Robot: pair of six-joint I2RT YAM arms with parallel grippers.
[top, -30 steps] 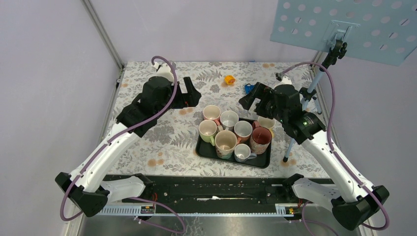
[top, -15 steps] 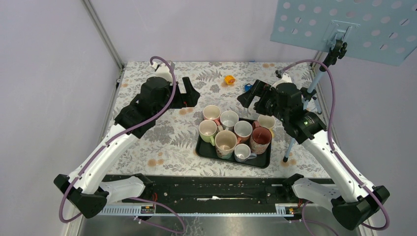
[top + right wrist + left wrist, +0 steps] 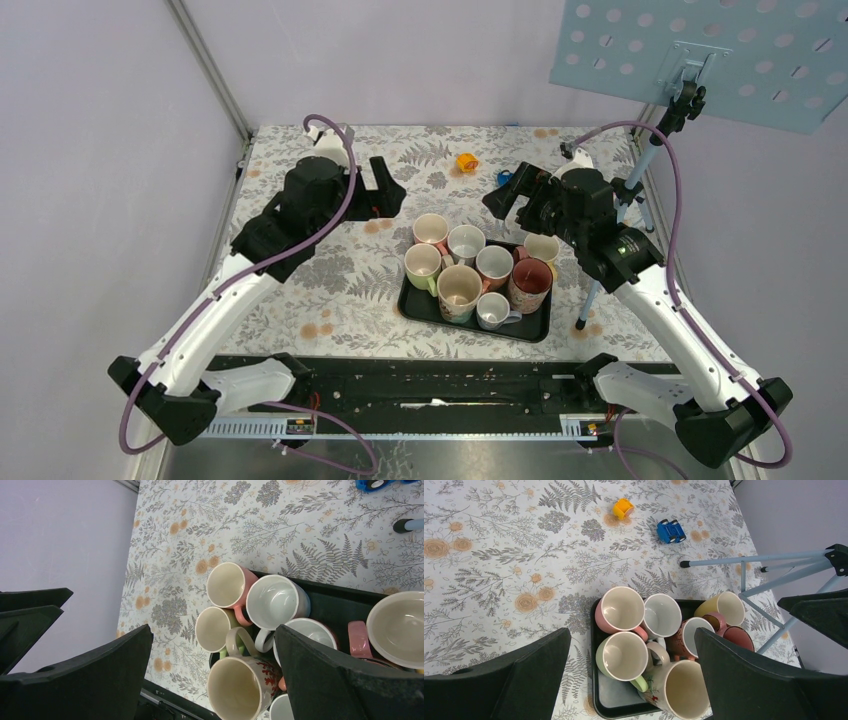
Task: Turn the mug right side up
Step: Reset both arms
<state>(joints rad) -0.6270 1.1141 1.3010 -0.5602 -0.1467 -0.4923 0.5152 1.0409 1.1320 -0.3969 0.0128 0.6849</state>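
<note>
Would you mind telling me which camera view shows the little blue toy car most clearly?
The left wrist view: the blue toy car sits whole and unobstructed. The right wrist view catches only a sliver at its top edge, and the top external view shows a small, partly hidden patch.

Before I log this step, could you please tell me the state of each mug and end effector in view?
Left end effector, open, empty.
Right end effector, open, empty.
Pink mug, upright.
Green mug, upright.
White mug, upright.
Yellow mug, upright.
Floral mug, upright.
Maroon mug, upright.
Brown-patterned mug, upright.
Small white mug, upright.
</note>
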